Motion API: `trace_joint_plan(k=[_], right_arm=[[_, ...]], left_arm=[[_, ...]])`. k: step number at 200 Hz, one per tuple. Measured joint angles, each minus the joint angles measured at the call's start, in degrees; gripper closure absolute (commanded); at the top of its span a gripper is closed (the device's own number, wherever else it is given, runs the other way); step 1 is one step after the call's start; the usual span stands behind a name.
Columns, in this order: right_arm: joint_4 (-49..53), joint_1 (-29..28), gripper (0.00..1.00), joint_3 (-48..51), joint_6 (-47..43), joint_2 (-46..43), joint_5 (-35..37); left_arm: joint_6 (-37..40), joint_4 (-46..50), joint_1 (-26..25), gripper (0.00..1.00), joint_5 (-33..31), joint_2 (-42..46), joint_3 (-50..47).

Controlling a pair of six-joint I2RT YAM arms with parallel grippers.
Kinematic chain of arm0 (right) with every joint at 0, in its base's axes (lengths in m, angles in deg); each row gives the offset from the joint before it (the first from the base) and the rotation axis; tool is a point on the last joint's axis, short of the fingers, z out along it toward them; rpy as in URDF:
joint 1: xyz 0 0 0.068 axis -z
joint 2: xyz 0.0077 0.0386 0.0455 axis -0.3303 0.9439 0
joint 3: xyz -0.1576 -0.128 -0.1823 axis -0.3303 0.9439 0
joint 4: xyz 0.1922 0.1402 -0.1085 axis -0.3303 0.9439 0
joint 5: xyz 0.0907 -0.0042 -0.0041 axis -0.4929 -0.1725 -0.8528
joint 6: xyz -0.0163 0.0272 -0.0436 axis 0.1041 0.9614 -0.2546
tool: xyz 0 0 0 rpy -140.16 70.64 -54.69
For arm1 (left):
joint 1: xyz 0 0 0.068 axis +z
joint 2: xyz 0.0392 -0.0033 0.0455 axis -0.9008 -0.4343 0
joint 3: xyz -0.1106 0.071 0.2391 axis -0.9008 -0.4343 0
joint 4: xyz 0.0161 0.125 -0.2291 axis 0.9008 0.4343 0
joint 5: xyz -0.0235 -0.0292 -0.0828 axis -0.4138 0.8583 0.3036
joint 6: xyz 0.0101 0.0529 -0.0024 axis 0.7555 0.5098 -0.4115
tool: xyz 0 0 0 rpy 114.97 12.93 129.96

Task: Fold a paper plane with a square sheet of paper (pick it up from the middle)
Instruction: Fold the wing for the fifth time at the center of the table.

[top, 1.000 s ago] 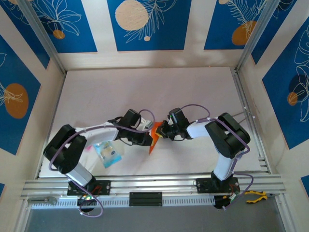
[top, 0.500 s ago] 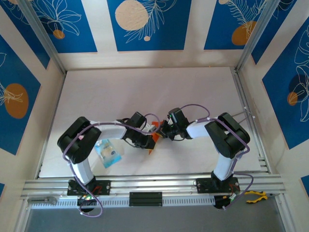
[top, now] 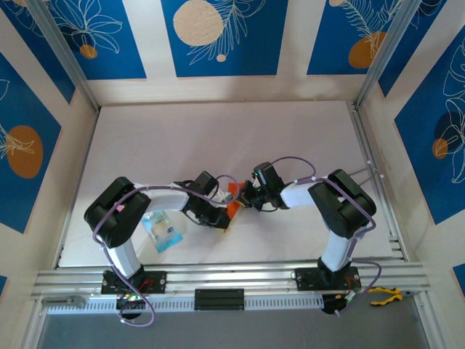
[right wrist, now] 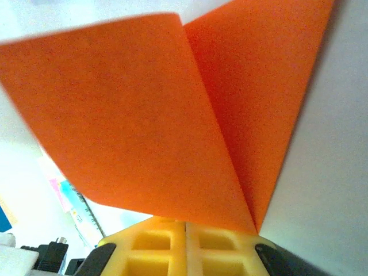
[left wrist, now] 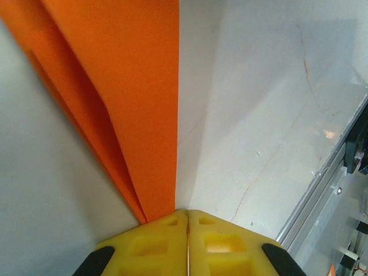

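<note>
Near the middle of the table, between my two grippers, sits the folded orange paper. My right gripper is clamped tight on it, two flaps fanning away from the pads. My left gripper is nearly closed. The paper's long axis runs straight away from it, narrowing toward my fingertips, though I cannot tell whether it is pinched there.

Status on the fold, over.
Left gripper nearly shut, by orange paper. Right gripper shut on it. Paper creased, layered. Packet lies left of it, apart.
</note>
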State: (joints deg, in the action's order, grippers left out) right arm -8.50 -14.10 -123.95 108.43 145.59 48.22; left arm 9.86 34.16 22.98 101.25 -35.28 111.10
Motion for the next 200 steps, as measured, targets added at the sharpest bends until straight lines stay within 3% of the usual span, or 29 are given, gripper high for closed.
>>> trace_joint_plan(k=[66, 126, 200], right_arm=[[0.24, 0.00, 0.98, -0.09, 0.00, 0.00, 0.11], [0.24, -0.04, 0.98, -0.09, 0.02, 0.00, 0.15], [0.26, -0.04, 0.98, -0.46, 0.39, 0.26, 0.15]], left_arm=[[0.20, 2.91, 0.00, 0.95, 0.22, 3.43, -3.23], [-2.05, 1.81, 0.94, 0.97, -1.20, 13.62, -3.56], [-8.20, -7.48, 2.16, 0.96, -1.79, 1.70, 3.69]])
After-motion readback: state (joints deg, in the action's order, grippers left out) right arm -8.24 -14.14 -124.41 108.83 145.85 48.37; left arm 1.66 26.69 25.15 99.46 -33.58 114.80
